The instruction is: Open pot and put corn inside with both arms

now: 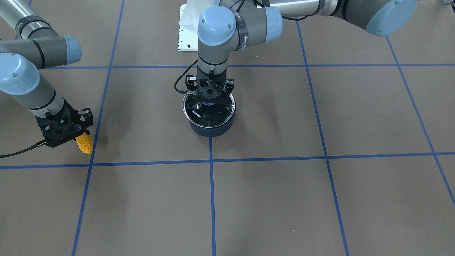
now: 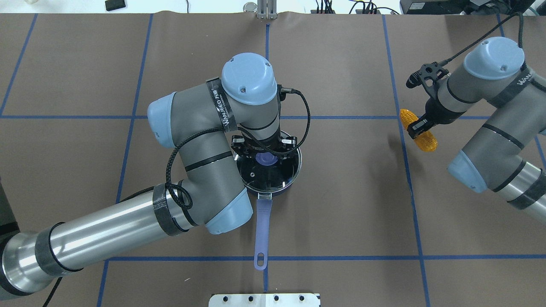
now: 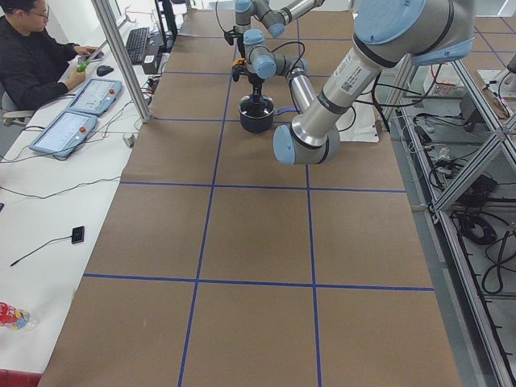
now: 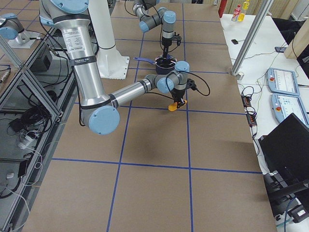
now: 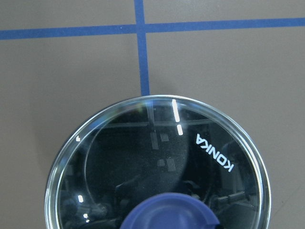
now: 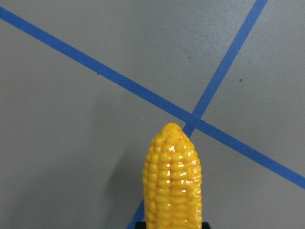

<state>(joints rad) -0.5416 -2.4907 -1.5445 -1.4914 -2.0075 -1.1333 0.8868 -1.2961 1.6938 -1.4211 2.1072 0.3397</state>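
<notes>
Though hidden frontally, pot handle [image 2: 263, 226] overhead.

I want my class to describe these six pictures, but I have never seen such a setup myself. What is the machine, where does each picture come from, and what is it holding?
It is a two-armed robot at a brown table marked with blue tape. Four pictures come from fixed cameras: opposite, above and at each end. Two come from cameras on the wrists. The left gripper sits over the knob of the glass lid, which is on the pot; whether it grips is unclear. The right gripper holds a toy corn cob.
</notes>
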